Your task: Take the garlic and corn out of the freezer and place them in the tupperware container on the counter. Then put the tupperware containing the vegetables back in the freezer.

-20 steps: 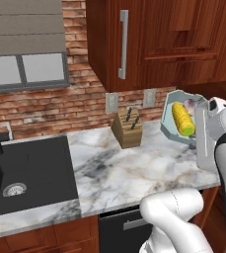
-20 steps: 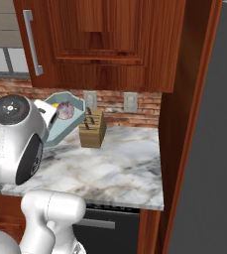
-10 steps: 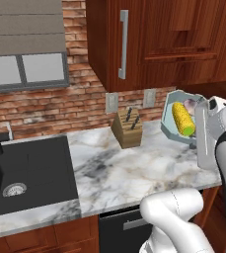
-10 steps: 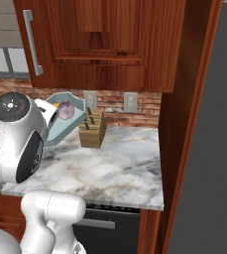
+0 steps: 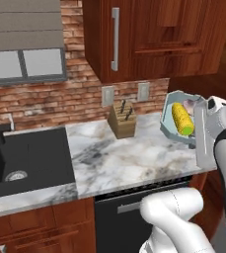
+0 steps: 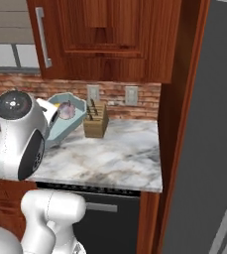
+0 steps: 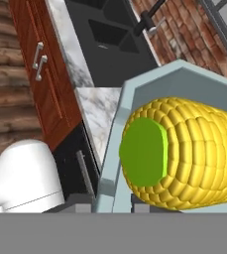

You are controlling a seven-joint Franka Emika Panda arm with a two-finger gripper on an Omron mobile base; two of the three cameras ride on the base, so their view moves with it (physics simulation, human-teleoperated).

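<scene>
Left to right: sink (image 5: 25, 158), knife block (image 5: 123, 120), then the tray (image 5: 169, 129) held tilted above the bench (image 5: 134, 158), unchanged from a moment ago. Corn (image 5: 182, 118) and garlic (image 5: 190, 105) lie inside. The claw (image 7: 112, 201) stays clamped on the tray's rim.

In the left base view the arm covers the right side of the tupperware container (image 5: 169, 116), and the garlic (image 5: 190, 104) peeps out as a pale patch behind the corn (image 5: 182, 118). The right base view has the arm's big joint hiding the container's (image 6: 61, 130) lower left part; only a small yellow bit of the corn can be made out there. The hand view cuts the cob (image 7: 184, 153) off at the right edge, and the jaw tips show at the bottom on either side of the tray rim (image 7: 110, 163). The sink (image 5: 20, 158) runs off the left edge.
</scene>
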